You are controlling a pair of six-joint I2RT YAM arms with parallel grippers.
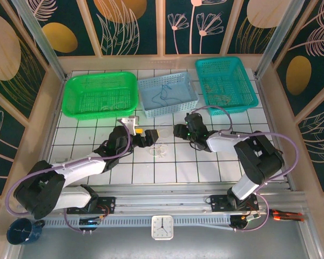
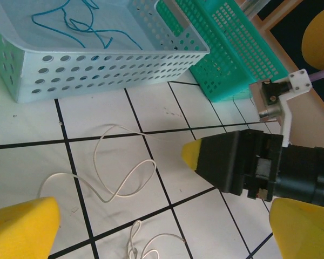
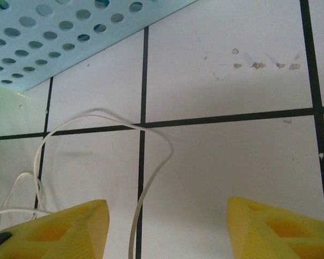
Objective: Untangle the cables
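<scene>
A thin whitish cable (image 1: 159,147) lies in loose loops on the white tiles between my two grippers. In the left wrist view its big loop (image 2: 105,167) sits ahead of the open left gripper (image 2: 162,234), and a smaller whitish coil (image 2: 143,245) lies between the yellow fingertips (image 2: 24,226), untouched. My right gripper (image 2: 197,156) points in from the right, close to the loop. In the right wrist view the right gripper (image 3: 167,229) stands open, and the whitish cable (image 3: 151,178) runs down between its fingers, near the left one and not pinched. A dark blue cable (image 2: 81,24) lies in the pale blue basket (image 1: 167,110).
Three baskets line the back of the table: green (image 1: 75,110) at the left, pale blue in the middle, teal (image 1: 248,100) at the right with thin yellowish strands (image 1: 221,89) in it. The pale blue basket's wall (image 3: 38,48) is just beyond the right gripper. The left gripper (image 1: 150,137) and right gripper (image 1: 179,131) stand about one tile apart.
</scene>
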